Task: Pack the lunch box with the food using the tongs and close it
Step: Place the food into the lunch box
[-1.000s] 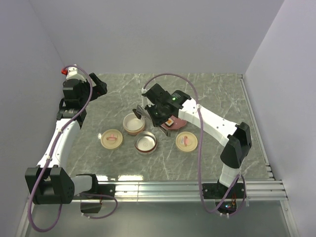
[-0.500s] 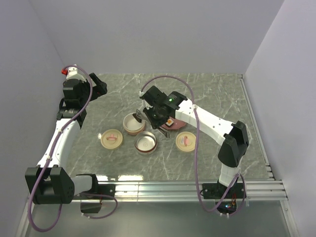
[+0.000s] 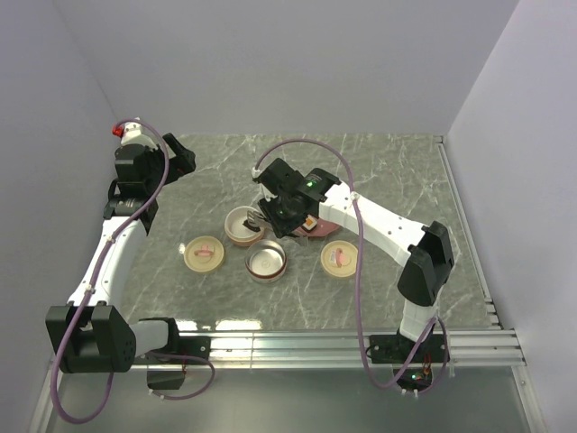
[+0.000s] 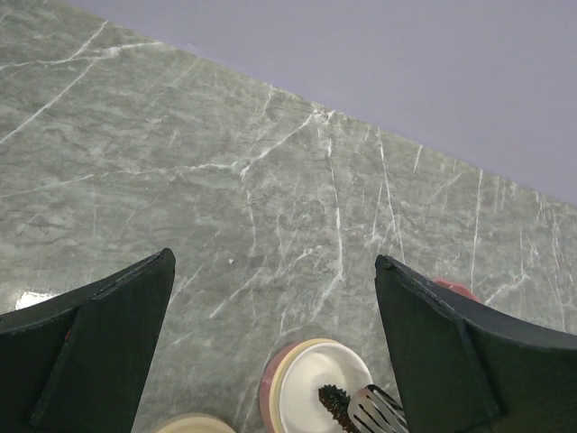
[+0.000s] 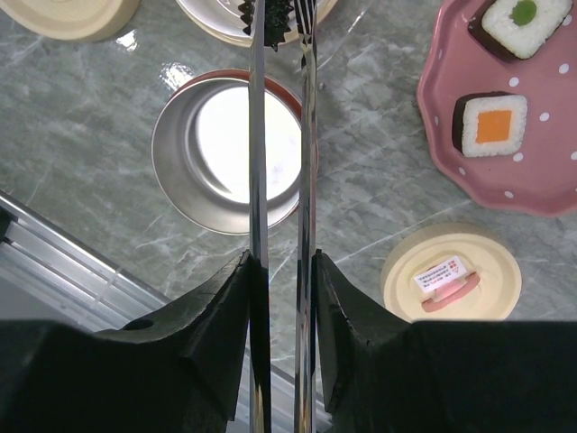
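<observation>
My right gripper (image 5: 281, 262) is shut on the tongs (image 5: 259, 135), whose two thin metal arms run up the wrist view with a narrow gap between them. Their tips reach over the cream lunch box bowl (image 4: 270, 388), one slotted and the other dark with a scalloped edge. Two food pieces sit on the pink plate (image 5: 541, 135), one with a green centre (image 5: 523, 23) and one with an orange centre (image 5: 491, 126). My left gripper (image 4: 272, 262) hangs open and empty, far back at the left (image 3: 185, 162).
A round metal container (image 5: 225, 153) stands just in front of the bowl. One cream lid (image 5: 451, 280) lies to its right and another (image 3: 204, 253) to its left. The aluminium rail (image 3: 343, 343) runs along the near table edge.
The right arm has barely moved. The tongs' arms have spread slightly. The left arm has not moved.
</observation>
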Robot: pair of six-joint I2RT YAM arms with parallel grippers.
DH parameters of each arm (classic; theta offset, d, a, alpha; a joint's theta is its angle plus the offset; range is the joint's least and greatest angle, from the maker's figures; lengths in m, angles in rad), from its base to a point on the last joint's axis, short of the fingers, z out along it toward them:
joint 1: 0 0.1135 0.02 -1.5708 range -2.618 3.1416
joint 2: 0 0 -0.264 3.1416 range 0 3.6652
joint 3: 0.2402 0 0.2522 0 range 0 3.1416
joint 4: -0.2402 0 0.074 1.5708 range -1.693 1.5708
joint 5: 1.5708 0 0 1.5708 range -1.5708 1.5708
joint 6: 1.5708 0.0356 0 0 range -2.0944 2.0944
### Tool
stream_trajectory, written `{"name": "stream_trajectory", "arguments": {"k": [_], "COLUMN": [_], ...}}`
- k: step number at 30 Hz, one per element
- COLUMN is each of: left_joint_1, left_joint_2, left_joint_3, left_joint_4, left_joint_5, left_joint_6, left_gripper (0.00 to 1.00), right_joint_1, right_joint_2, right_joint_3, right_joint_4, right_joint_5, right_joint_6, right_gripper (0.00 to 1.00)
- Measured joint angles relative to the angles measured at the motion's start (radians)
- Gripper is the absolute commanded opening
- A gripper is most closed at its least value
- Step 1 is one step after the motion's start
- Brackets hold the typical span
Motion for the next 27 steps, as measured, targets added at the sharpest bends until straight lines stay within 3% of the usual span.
{"name": "stream_trajectory", "arguments": {"k": [27], "left_joint_1": [0.000], "left_joint_2": [0.000], "left_joint_3": [-0.016], "left_joint_4": [0.000], "left_joint_5": [-0.001], "left_joint_6": [0.000], "left_gripper": [0.99], "right_joint_1": [0.001], "right_joint_2": [0.045], "right_joint_3": [0.058], "right_joint_4": [0.087], "right_joint_5": [0.078], "right_joint_6": [0.024], "right_gripper": [0.39]}}
